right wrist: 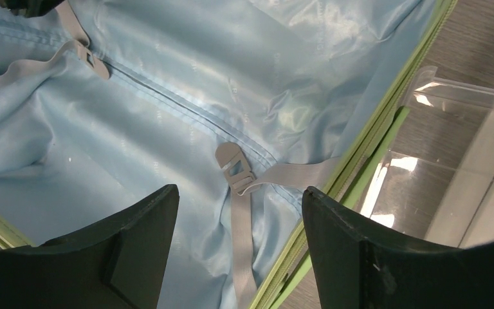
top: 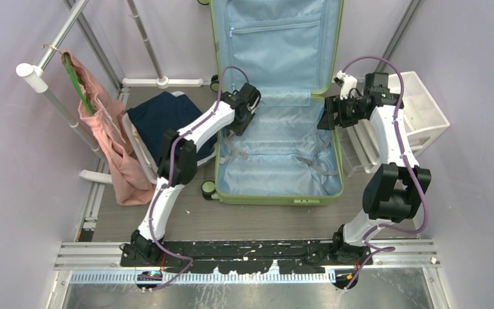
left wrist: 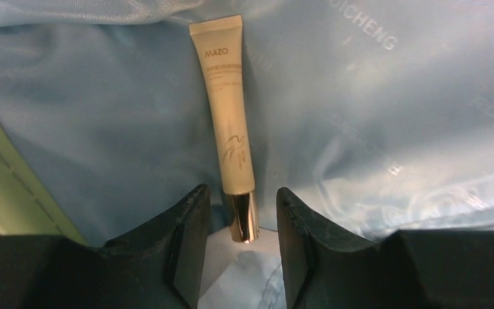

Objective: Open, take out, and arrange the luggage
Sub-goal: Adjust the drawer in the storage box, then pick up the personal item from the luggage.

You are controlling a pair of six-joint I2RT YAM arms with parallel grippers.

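Robot lab test cell: bare white walls point(top: 13, 212), alu mounting rail point(top: 83, 248).

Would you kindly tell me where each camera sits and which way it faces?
Top external: above, behind the bases, looking down on the open luggage; both arms show.
Left wrist: on the left arm, faces a cream tube on the lining; own jaws show.
Right wrist: on the right arm, faces a strap buckle; own jaws show.
Both wrists share the lining.

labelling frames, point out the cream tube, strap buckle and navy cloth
cream tube point(left wrist: 230, 122), left wrist view, mid body
strap buckle point(right wrist: 235, 168), right wrist view, clasp centre
navy cloth point(top: 161, 116), top view, cloth centre
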